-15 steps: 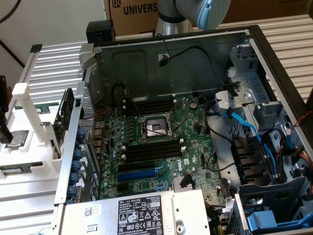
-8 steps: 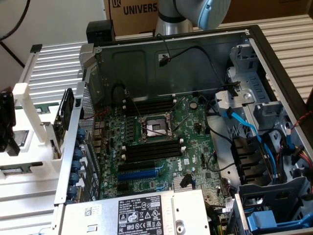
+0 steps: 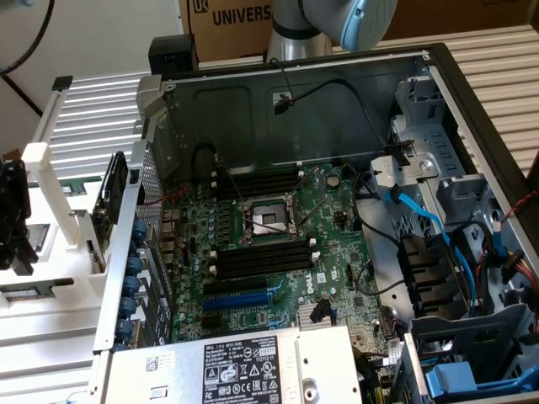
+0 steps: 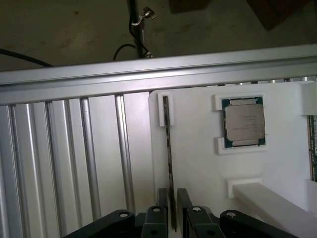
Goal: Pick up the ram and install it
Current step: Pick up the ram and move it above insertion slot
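Our fingers (image 4: 184, 202) stand apart, one on each side of the ram (image 4: 169, 144). It sits on edge in a slot along the white holder's (image 4: 198, 163) edge, beside the ribbed tabletop (image 4: 59, 163). We judge a good grasp needs both faces met squarely, without twisting.

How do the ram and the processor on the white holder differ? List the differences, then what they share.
Pose: the ram stands on edge in a narrow slot, while the processor lies flat, face up.
Shape: the ram shows as a long, thin strip, while the processor is a compact, squarish plate.
Colour: the ram looks dark, while the processor has a silvery lid.
Shared: both sit in the white holder.
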Controlling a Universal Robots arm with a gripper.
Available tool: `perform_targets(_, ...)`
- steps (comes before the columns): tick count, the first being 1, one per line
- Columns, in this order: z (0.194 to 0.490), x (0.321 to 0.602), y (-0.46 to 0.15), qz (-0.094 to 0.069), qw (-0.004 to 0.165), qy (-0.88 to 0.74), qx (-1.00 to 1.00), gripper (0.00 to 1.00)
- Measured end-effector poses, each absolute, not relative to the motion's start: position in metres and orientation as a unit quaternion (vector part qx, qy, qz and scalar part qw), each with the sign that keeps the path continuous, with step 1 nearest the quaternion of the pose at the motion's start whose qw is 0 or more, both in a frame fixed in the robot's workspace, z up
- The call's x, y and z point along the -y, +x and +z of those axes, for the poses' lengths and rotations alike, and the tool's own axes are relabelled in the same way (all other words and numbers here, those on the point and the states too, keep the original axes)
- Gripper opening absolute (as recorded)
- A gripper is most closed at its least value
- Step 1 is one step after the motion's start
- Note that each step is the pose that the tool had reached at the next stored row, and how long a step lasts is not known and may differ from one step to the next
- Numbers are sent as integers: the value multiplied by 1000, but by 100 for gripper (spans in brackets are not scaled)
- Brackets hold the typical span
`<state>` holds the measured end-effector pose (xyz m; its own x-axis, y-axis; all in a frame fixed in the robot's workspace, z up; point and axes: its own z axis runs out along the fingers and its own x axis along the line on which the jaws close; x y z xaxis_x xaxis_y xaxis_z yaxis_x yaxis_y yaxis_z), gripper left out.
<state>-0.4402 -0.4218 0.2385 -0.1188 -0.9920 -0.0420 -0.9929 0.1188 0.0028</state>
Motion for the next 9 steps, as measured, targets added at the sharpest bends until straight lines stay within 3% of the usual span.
perform_targets(9,224,422,-440,15,14,-675,-737,23)
